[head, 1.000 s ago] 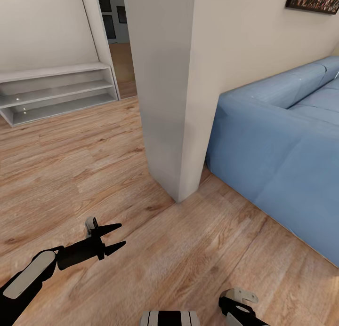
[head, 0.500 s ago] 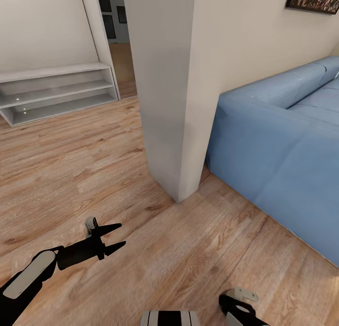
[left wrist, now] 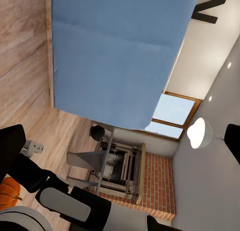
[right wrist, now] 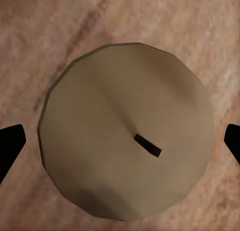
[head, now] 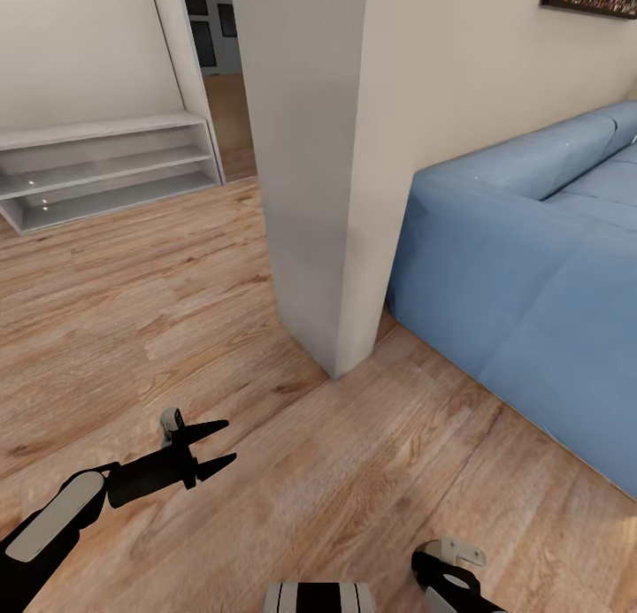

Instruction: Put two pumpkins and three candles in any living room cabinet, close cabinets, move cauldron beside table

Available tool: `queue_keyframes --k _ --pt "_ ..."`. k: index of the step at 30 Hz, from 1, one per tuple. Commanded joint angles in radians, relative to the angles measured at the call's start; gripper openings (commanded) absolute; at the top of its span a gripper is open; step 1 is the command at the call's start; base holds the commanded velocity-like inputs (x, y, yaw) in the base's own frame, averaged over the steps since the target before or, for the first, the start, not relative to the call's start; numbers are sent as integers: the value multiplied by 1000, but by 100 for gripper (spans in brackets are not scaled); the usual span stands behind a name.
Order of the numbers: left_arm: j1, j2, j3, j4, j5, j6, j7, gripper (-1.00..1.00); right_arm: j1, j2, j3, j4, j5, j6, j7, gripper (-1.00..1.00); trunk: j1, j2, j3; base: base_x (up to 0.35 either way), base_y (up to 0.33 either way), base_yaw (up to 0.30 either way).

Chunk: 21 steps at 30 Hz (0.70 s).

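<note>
Right gripper (right wrist: 120,141) hangs spread straight over a candle (right wrist: 127,131) on the floor, tips either side, likely lining up a top grab (wick centred), left gripper (head: 217,445) spread and empty, a pumpkin (left wrist: 7,191) beside the candle.

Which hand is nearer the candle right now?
Right. The right hand is directly over the candle, fingers spread either side. The left hand hangs open above bare floor.
</note>
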Motion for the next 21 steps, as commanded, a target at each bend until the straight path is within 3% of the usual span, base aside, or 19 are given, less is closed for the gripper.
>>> queue_keyframes --k 1,5,14,21 --pt "-1 1 -2 1 -2 1 -6 100 0 0 8 0 -10 -4 -3 100 0 0 -1 0 0 0" --pt "-1 1 -2 1 -2 0 -6 100 0 0 8 0 -10 -4 -3 100 2 -1 -16 0 0 0" --pt "-1 1 -2 1 -2 0 -6 100 0 0 8 0 -10 -4 -3 100 2 -1 -16 0 0 0" --pt "-1 1 -2 0 -2 1 -6 100 0 0 8 0 -10 -4 -3 100 4 -2 -35 0 0 0"
